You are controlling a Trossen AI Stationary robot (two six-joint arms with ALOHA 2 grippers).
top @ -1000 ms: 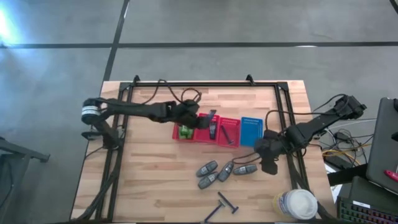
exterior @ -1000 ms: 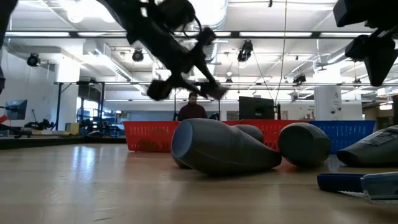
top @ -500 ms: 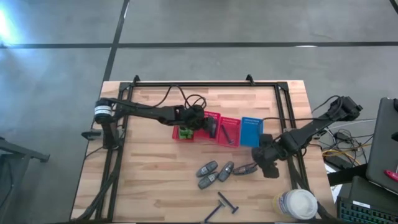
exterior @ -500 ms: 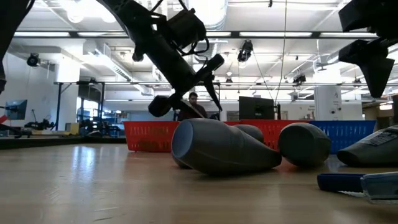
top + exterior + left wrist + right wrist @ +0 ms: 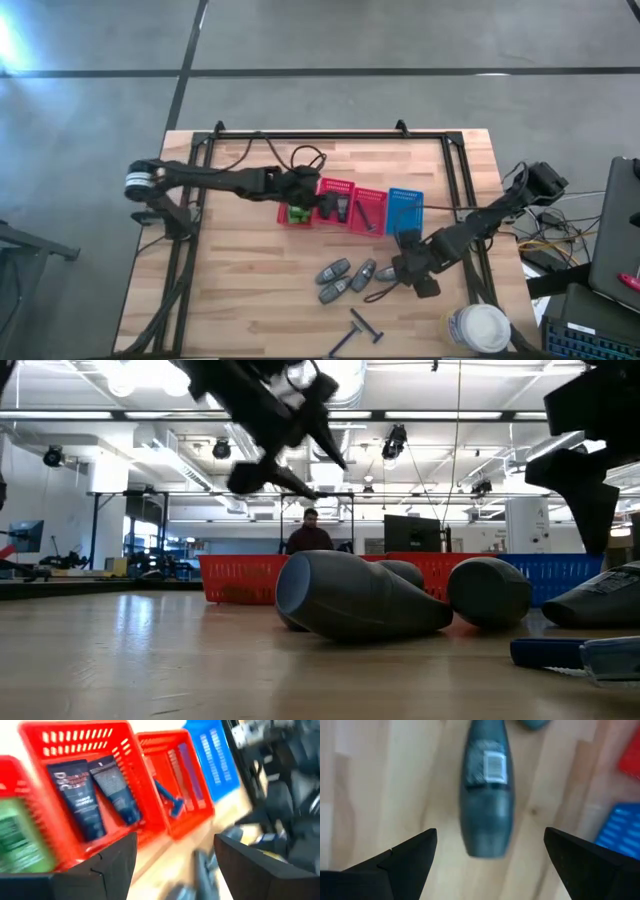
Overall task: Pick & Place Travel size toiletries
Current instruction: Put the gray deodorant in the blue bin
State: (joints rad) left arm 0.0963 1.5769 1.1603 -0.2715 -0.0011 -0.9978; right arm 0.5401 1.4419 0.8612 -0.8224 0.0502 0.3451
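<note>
Several dark grey tubes (image 5: pixel 338 280) lie on their sides on the wooden table, and two black razors (image 5: pixel 358 330) lie nearer the front edge. My right gripper (image 5: pixel 402 274) hangs open over the rightmost tube (image 5: pixel 487 800), one finger on either side and clear of it. My left gripper (image 5: pixel 175 845) is open above the row of baskets. Below it, a red basket (image 5: pixel 125 740) holds two dark tubes (image 5: pixel 97 795). A green bottle (image 5: pixel 15 840) lies in the basket beside it, and a razor (image 5: pixel 167 802) lies in another red basket.
A blue basket (image 5: pixel 403 210) ends the basket row on the right. A large white round-lidded container (image 5: pixel 480 328) stands at the front right corner. Black frame rails (image 5: pixel 460 180) run along the table's sides and far edge. Bare wood lies at the front left.
My left gripper has opened over the red baskets and risen, drawing back a little toward the table's left. My right gripper has moved toward the near edge and left, coming down over the rightmost grey tube, which has stayed where it was.
</note>
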